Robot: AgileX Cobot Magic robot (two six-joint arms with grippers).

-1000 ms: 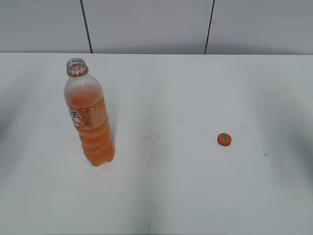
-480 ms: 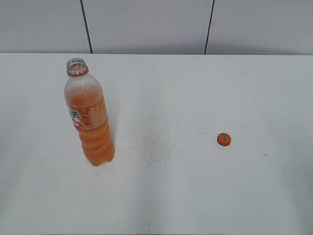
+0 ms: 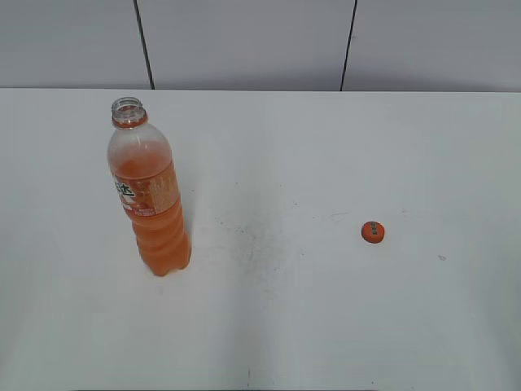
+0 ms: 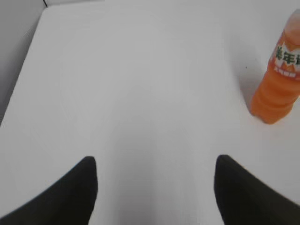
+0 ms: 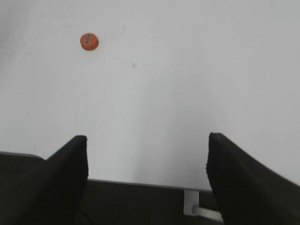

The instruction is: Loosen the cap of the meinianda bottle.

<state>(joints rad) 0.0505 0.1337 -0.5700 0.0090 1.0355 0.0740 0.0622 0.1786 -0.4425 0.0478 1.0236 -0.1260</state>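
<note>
The meinianda bottle (image 3: 150, 199) stands upright on the left of the white table, its neck open with no cap on it. It also shows at the right edge of the left wrist view (image 4: 279, 79). The orange cap (image 3: 373, 232) lies flat on the table to the right, far from the bottle, and shows in the right wrist view (image 5: 89, 41). My left gripper (image 4: 154, 161) is open and empty above bare table, left of the bottle. My right gripper (image 5: 147, 140) is open and empty near the table's front edge, well short of the cap. Neither arm shows in the exterior view.
The white table (image 3: 277, 163) ends at a grey panelled wall (image 3: 244, 41) behind. In the right wrist view the table's front edge (image 5: 140, 183) has a dark gap below it and a small white bracket (image 5: 194, 204).
Faint shadows at the sides of the table in the exterior view have faded away. The bottle and the cap have not moved.
</note>
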